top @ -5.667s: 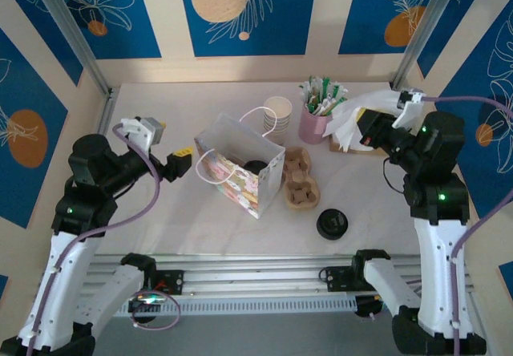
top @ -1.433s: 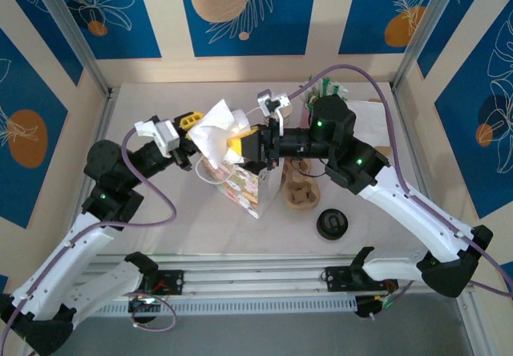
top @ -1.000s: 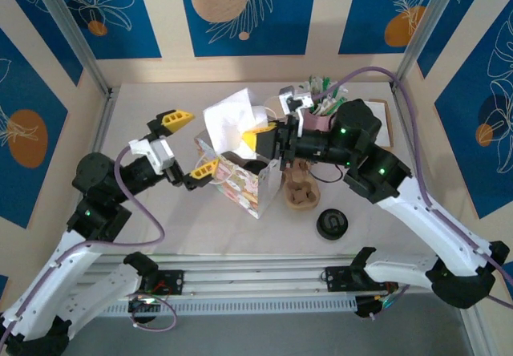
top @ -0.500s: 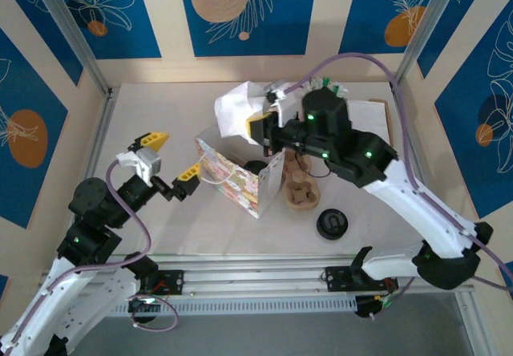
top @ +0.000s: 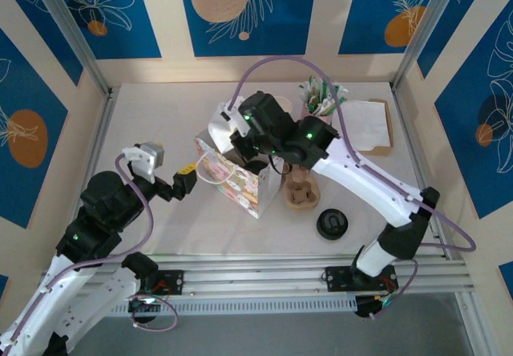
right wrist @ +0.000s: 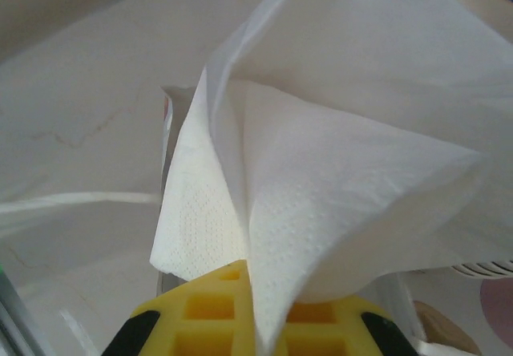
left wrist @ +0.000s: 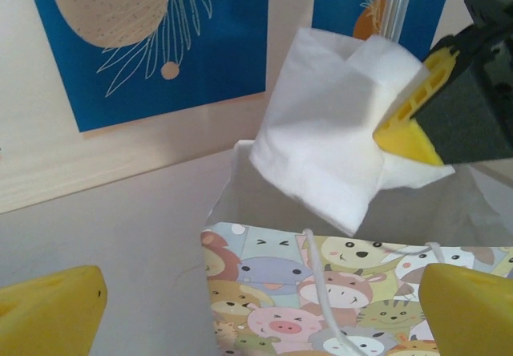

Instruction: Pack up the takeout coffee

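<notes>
The takeout coffee (top: 332,224) is standing inside the cartoon-print bag, apart from both hands. The left hand (left wrist: 256,316) is hovering with its fingers spread wide beside the cartoon-print bag (top: 234,184). Above the bag's mouth, the right hand (top: 231,131) is pinching a white napkin (left wrist: 321,143).
</notes>
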### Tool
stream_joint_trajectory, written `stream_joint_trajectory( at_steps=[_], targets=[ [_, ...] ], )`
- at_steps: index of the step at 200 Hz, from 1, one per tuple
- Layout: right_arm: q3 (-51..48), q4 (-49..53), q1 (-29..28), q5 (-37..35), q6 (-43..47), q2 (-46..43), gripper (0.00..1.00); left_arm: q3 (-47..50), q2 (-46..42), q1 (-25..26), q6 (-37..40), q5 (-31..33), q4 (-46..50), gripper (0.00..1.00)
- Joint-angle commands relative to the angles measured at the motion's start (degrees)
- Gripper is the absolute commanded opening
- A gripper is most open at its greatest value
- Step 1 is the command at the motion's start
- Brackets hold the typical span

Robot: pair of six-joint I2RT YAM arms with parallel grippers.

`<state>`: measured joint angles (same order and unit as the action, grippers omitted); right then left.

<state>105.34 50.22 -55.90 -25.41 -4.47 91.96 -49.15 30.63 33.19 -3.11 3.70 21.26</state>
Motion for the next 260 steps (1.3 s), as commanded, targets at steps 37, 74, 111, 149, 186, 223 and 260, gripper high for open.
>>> stream_joint_trajectory(
  at_steps=[37, 74, 111, 149, 186, 223, 260],
  targets=[
    [8.0, 11.6, -1.0, 0.9, 0.3, 7.1, 0.00, -3.7, 0.3, 0.5, -0.3, 5.5, 4.8, 1.00],
    [10.5, 15.3, -0.1, 0.4, -1.0, 10.9, 0.01, -4.5, 1.0, 0.5, 0.0, 7.5, 6.2, 1.00],
    [12.0, 16.7, 2.8, 4.0, -4.2, 12.2, 0.10, -4.7, 1.3, 0.5, -0.7, 8.2, 7.3, 1.00],
    [13.2, 14.9, 3.8, 11.5, -5.5, 11.2, 0.36, -6.3, 3.0, 0.4, -1.5, 11.4, 8.5, 1.00],
    [13.5, 11.5, 1.9, 8.9, -5.5, 6.1, 0.52, -7.6, 4.4, 0.5, -1.5, 13.4, 7.4, 1.00],
    [0.5, -3.4, 0.6, -0.5, -5.7, -8.2, 0.53, -8.1, 6.0, 0.5, -0.6, 17.6, 4.1, 1.00],
    [-27.9, -33.1, 3.6, -7.5, -5.1, -31.2, 0.82, -11.3, 10.6, 0.5, 7.3, 24.0, 1.1, 1.00]
  ],
)
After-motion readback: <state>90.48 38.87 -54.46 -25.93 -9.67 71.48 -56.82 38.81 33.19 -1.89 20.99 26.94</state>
